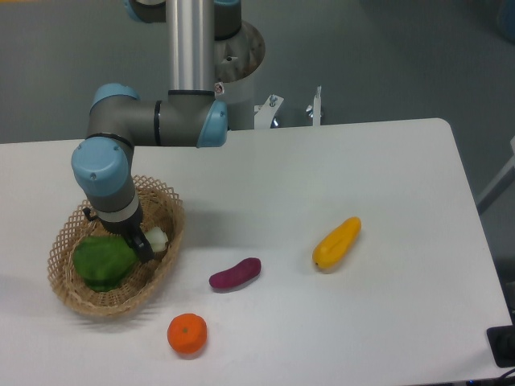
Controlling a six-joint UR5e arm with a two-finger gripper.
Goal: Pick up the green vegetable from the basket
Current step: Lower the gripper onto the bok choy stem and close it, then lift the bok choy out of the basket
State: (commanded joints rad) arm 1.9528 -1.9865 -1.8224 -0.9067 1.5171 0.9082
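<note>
The green vegetable (103,261) lies in the wicker basket (66,288) at the table's left, leaves to the left and white stalk end (156,238) to the right. My gripper (142,244) points down into the basket at the neck between leaves and stalk. Only one dark finger (145,248) shows, touching or just beside the vegetable. The wrist hides the rest of the gripper, so its opening is not readable. The vegetable rests in the basket, not lifted.
An orange (187,334) sits in front of the basket to the right. A purple vegetable (235,274) lies near the table's middle and a yellow one (336,243) further right. The arm's base stands behind the table's back edge.
</note>
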